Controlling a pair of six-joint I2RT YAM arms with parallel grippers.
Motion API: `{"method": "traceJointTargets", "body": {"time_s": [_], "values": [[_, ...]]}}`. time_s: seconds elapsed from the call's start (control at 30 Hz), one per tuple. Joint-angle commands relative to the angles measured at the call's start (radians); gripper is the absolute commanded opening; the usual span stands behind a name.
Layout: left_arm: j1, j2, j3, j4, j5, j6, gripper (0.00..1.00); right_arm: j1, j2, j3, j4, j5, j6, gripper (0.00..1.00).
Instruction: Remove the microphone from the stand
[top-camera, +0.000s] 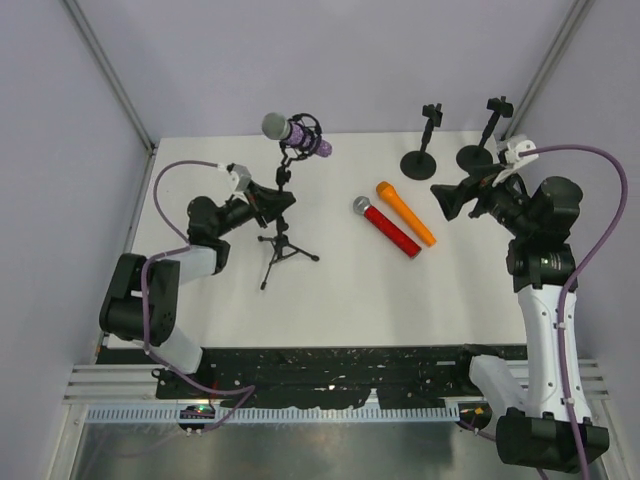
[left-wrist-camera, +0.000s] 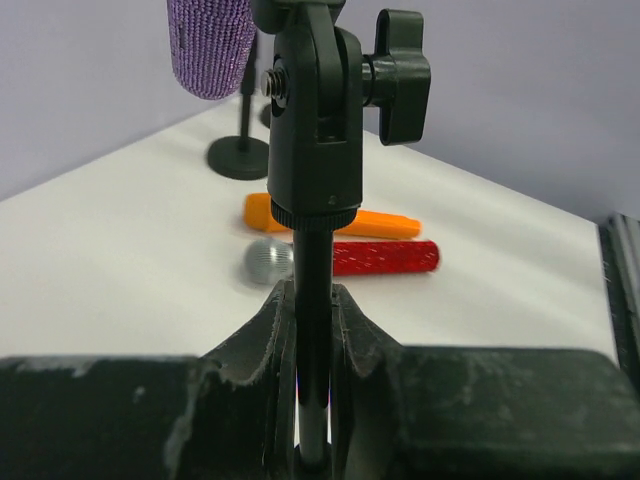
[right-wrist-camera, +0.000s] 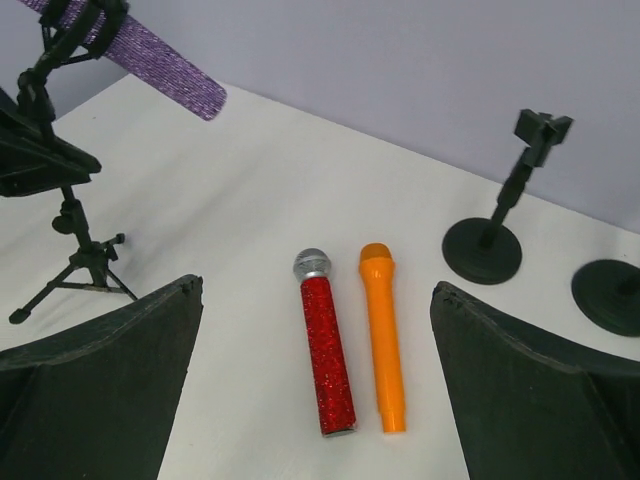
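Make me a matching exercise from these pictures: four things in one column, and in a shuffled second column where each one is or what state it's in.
Things
1. purple microphone
2. red microphone
3. left gripper
4. right gripper

Places or states
A. open, holding nothing
B. lying flat beside the orange microphone
C. mounted in the clip of the tripod stand
D. shut on the tripod stand's pole

Pairs: 1-C, 2-B, 3-D, 4-A

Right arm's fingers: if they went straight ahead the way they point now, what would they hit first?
Unclear. The red glittery microphone and the orange plastic microphone, lying side by side, are seen between the right arm's fingers, spread open, but whether the fingers would hit them or pass above is unclear.
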Motion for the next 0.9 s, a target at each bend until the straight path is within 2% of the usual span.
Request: {"method": "traceJointTargets", "body": {"time_s": [0.0, 0.23, 0.5, 0.67, 0.87], "values": [[-0.055, -0.118, -0.053, 0.302, 0.11, -0.013, 0.0, 0.091, 0.024, 0.064, 0.001, -0.083, -0.091, 1.0], [-0.155, -0.209, -0.142, 0.311, 0.194, 0.016, 0.0, 0.223, 0.096, 0.202, -0.115, -0.212, -0.203, 1.0], [-0.268, -0.264, -0.186, 0.311, 0.24, 0.028, 0.0, 0.305, 0.175, 0.403, -0.161, -0.413, -0.202, 1.0], [-0.296, -0.283, -0.2, 0.311, 0.27, 0.002, 0.0, 0.362, 0.229, 0.529, -0.224, -0.508, -0.223, 1.0], [-0.31, -0.321, -0.24, 0.311, 0.279, -0.01, 0.0, 0.441, 0.284, 0.613, -0.336, -0.528, -0.328, 0.99]]}}
